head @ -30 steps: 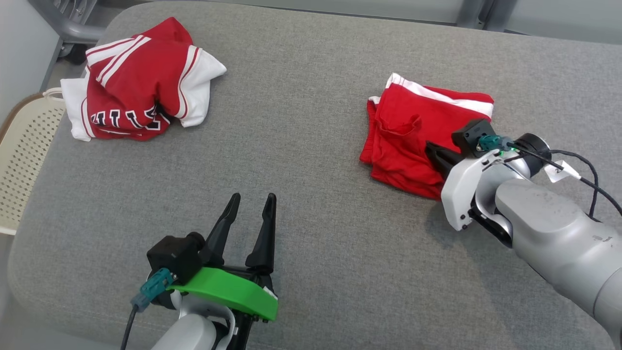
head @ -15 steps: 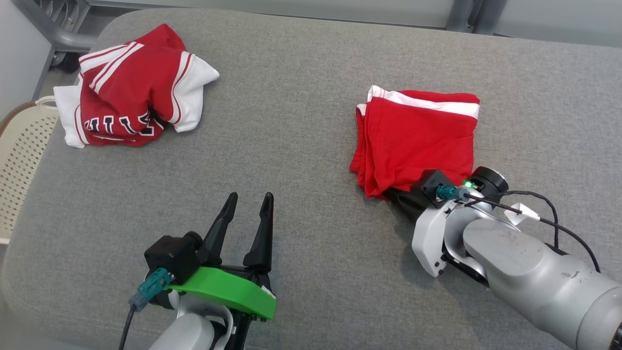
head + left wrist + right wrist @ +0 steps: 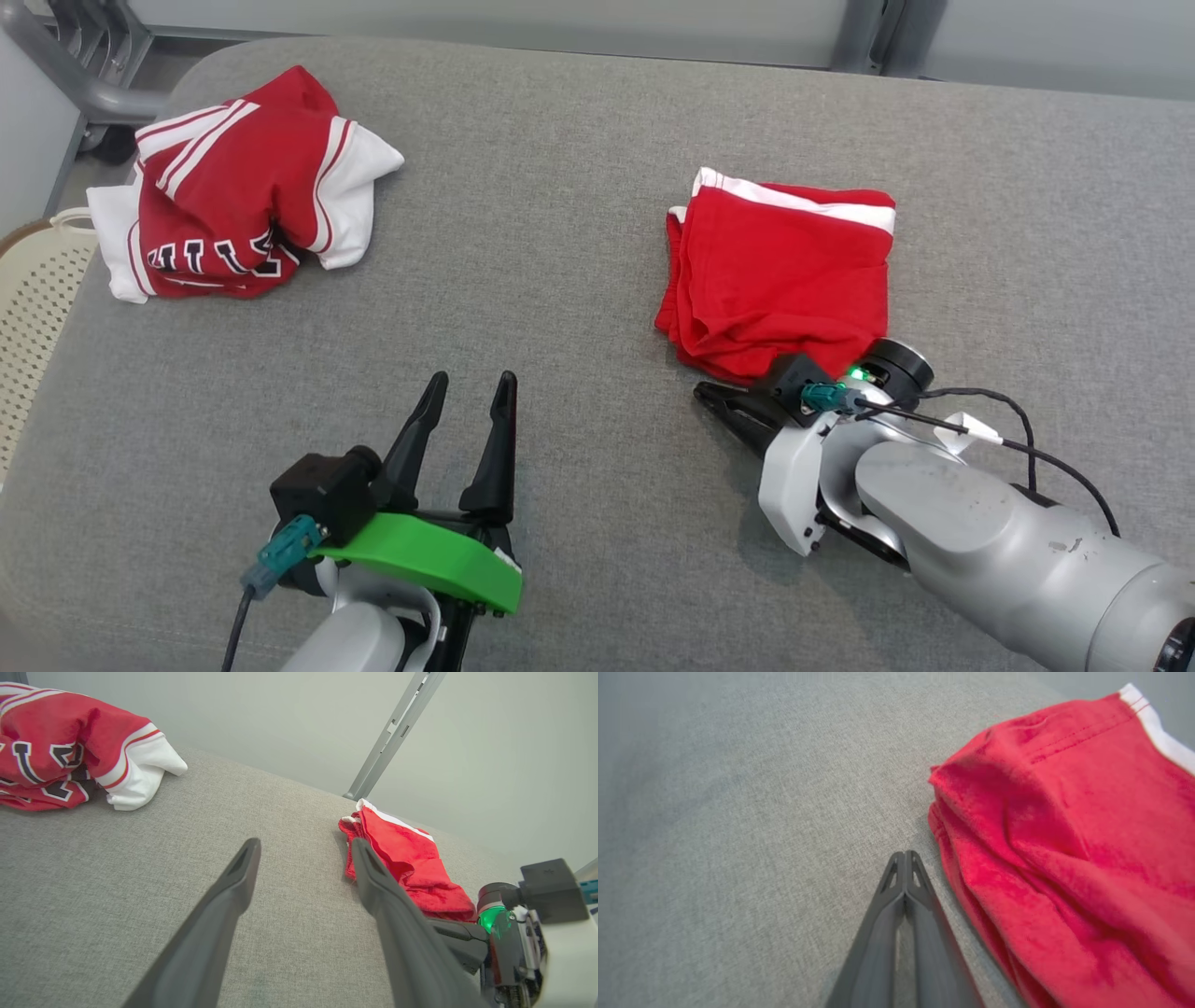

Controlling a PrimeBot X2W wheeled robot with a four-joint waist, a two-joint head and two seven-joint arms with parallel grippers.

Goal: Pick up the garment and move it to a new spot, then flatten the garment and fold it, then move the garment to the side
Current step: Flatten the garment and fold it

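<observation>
basket [image 3: 37, 308]: cream perforated thing off the far-left edge of the surface [image 3: 560, 233], not in play as far as I can tell

jersey [image 3: 224, 196]: red and white with lettering, bunched up in the far-left corner, well apart from both hands

left hand [image 3: 471, 381]: near side, left of centre, fingers spread wide and pointing far. It's got nothing in it and is just hovering over bare grey.

garment [image 3: 784, 271]: the red one, right of centre and lying flat. Looks folded already, white stripe along the far edge and the stacked folds bunching at its left side. It's roughly square, maybe a touch wider left to right.

right hand [image 3: 705, 392]: fingers pressed fully together and gripping nothing, pointing left along the garment's near edge. The tips sit just off the near-left corner, and I can't tell if they actually brush the cloth.

the bit that matters: the garment lies just to the far side of the right hand, while the left hand is well apart from it, so the right arm is clearly the nearer one.

my guess on the step: fold looks done, so only the shift to the side is left, and the right hand would need to spread its fingers or nudge from that near edge.
</observation>
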